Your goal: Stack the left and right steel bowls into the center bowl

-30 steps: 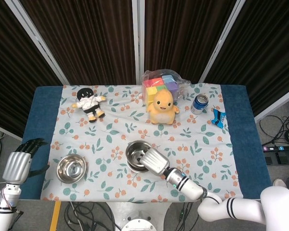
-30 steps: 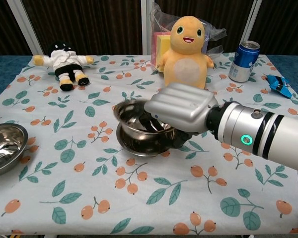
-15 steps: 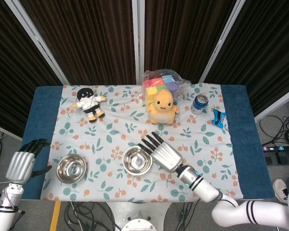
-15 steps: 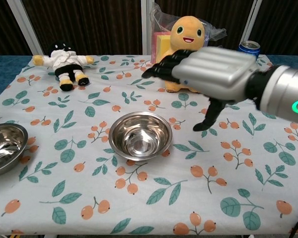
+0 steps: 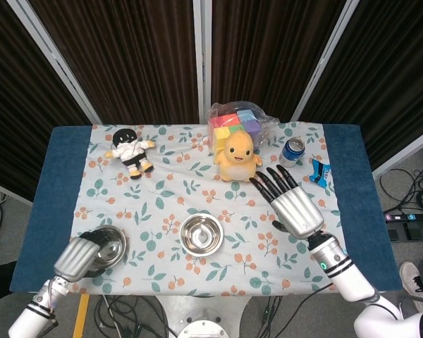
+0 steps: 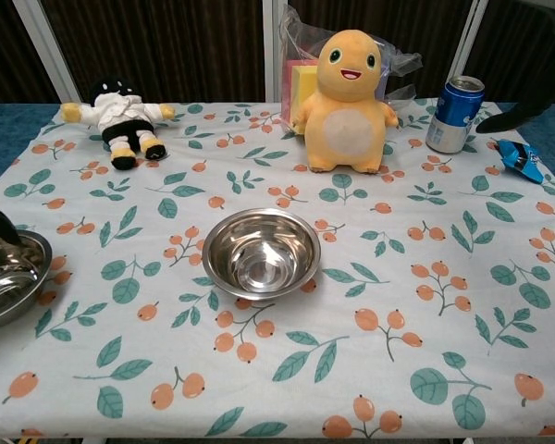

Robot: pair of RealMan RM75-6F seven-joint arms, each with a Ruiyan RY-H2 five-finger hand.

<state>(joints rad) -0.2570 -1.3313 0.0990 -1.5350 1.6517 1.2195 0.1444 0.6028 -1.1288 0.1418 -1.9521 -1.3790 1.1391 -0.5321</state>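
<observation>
Right robot hand (image 5: 295,205) released, fingers spread, raised near orange plush (image 5: 237,159); left robot hand (image 5: 79,258) at left steel bowl (image 5: 106,244), grip indeterminate; center bowl (image 5: 201,234) mid-desk (image 5: 63,151), apparently already nested with right bowl; left bowl outstanding.
</observation>
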